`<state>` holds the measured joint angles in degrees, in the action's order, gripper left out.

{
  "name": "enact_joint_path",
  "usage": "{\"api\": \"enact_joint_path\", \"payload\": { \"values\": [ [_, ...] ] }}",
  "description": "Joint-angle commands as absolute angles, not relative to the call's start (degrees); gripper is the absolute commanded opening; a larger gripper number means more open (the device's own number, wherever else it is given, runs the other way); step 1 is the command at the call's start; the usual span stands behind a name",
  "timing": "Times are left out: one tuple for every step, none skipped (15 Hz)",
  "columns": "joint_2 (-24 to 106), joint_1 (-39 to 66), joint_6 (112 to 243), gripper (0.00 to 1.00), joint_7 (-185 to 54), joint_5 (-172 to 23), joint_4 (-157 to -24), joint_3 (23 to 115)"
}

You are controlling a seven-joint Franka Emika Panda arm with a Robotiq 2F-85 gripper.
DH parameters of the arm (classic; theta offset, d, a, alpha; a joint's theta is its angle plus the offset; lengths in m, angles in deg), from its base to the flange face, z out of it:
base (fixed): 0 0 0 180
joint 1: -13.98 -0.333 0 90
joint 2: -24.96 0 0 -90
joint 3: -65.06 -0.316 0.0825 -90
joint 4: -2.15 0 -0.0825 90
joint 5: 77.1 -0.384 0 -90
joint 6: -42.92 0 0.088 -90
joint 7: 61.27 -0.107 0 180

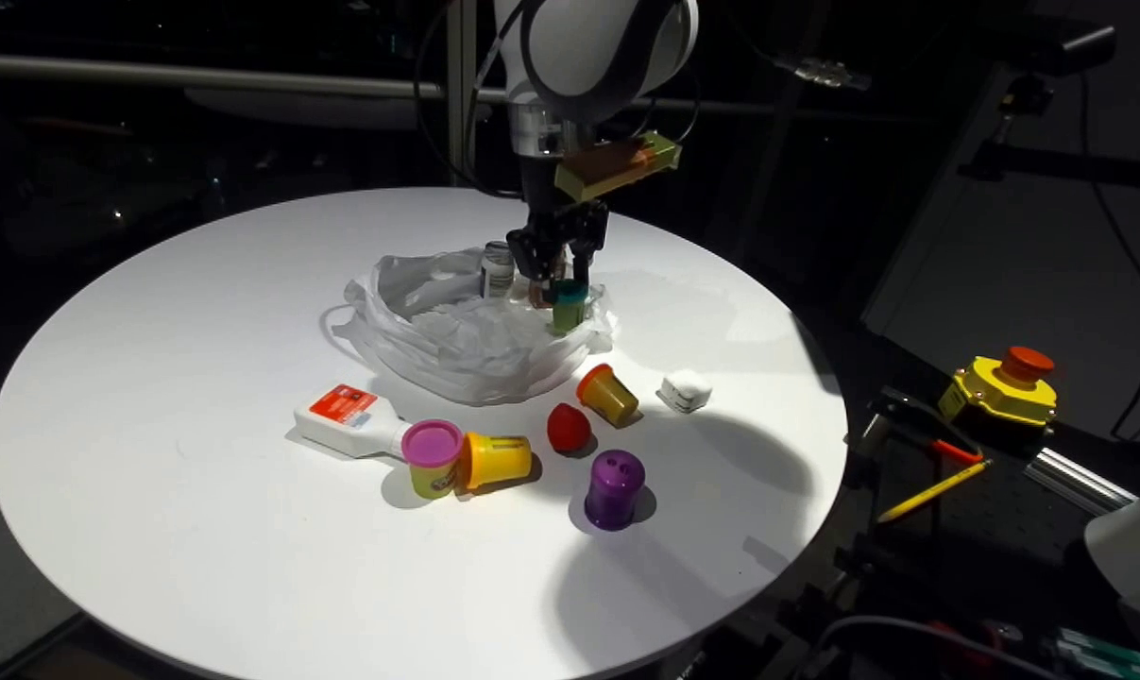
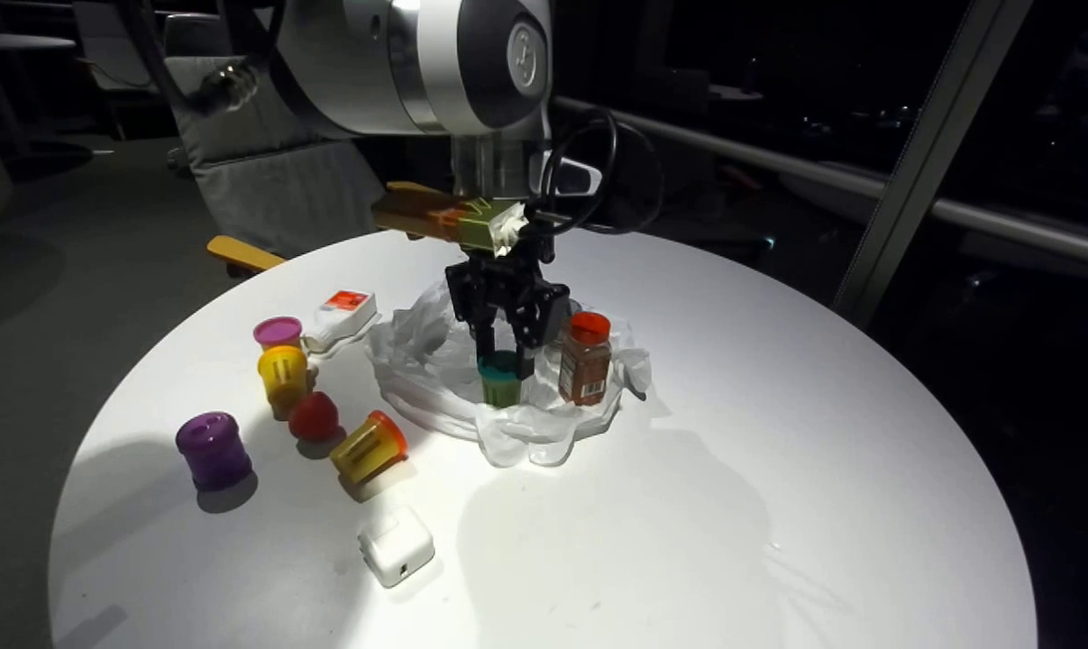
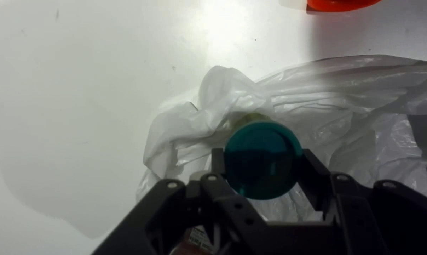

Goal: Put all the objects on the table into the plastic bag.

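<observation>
Darkness surrounds the white table (image 1: 201, 567). The gripper (image 2: 506, 354) clasps the teal-lidded cup (image 2: 501, 388), apparently inside the plastic bag (image 1: 475, 368).

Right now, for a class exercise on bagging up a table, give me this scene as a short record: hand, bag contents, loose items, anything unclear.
Hand: closed on the teal-lidded cup
Teal-lidded cup: about upright, over the plastic bag, close to its rim
In the plastic bag: red-capped jar, white-labelled bottle, both upright
Upright on the table: pink-lidded cup, purple cup
Lying on the table: white bottle, yellow cup, orange-lidded cup
Also on the table: red rounded item, white block
Unclear: how deep in the plastic bag the teal-lidded cup sits
</observation>
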<state>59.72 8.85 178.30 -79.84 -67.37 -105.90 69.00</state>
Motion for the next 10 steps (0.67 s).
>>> {"api": "enact_joint_path", "payload": {
  "values": [
    [62.09,8.54,178.61,0.29,-80.08,-68.43,-103.29,69.83],
    [62.30,8.48,179.01,0.29,-80.38,-68.50,-103.14,70.01],
    [61.92,8.40,179.72,0.29,-80.79,-68.60,-103.54,70.17],
    [61.79,8.45,180.39,0.29,-81.16,-68.82,-103.60,70.31],
    [61.49,8.41,181.42,0.29,-81.86,-69.01,-104.01,70.54],
    [61.40,8.40,182.27,0.29,-82.73,-69.36,-104.20,70.75],
    [61.70,8.04,183.31,0.29,-83.87,-69.12,-104.17,71.40],
    [62.14,8.14,184.06,0.29,-84.51,-69.63,-104.11,71.44],
    [62.62,7.85,184.64,0.29,-85.46,-69.53,-104.04,71.89],
    [63.21,7.66,185.18,0.29,-85.96,-69.49,-103.97,72.22]
  ]
}}
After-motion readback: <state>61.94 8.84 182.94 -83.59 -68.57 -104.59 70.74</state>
